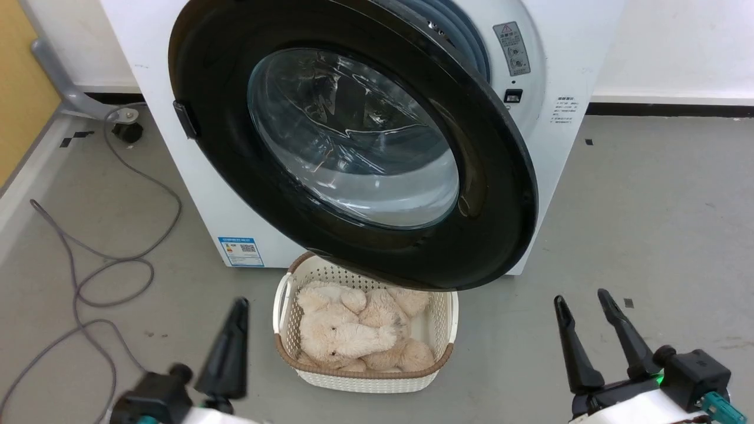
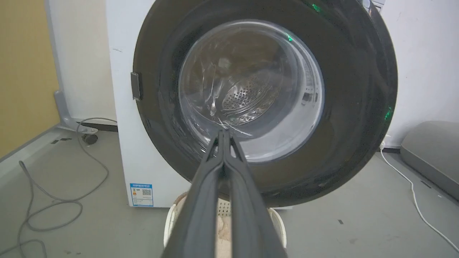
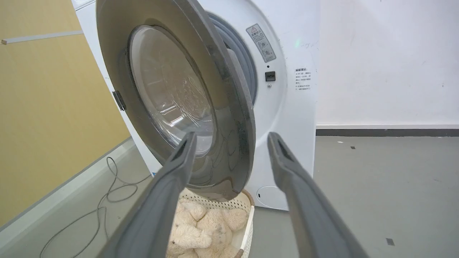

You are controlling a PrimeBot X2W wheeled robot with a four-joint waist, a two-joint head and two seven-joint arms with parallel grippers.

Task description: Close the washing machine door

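Observation:
The washing machine door (image 1: pixel 506 194), black-rimmed with a clear glass bowl, stands partly swung out from the white washing machine (image 1: pixel 565 65), hinged on the left. A gap on the right shows the grey gasket. My left gripper (image 1: pixel 238 306) is low at the left, shut with nothing in it, short of the door; in the left wrist view the left gripper (image 2: pixel 224 132) points at the door (image 2: pixel 358 89). My right gripper (image 1: pixel 583 297) is open at the lower right, apart from the door; in the right wrist view the right gripper (image 3: pixel 232 138) frames the door's (image 3: pixel 233 107) free edge.
A white woven-look basket (image 1: pixel 439 377) with a cream plush toy (image 1: pixel 347 335) sits on the floor under the door. A grey cable (image 1: pixel 106 271) loops over the floor at the left. A grey object (image 2: pixel 434 154) lies by the right wall.

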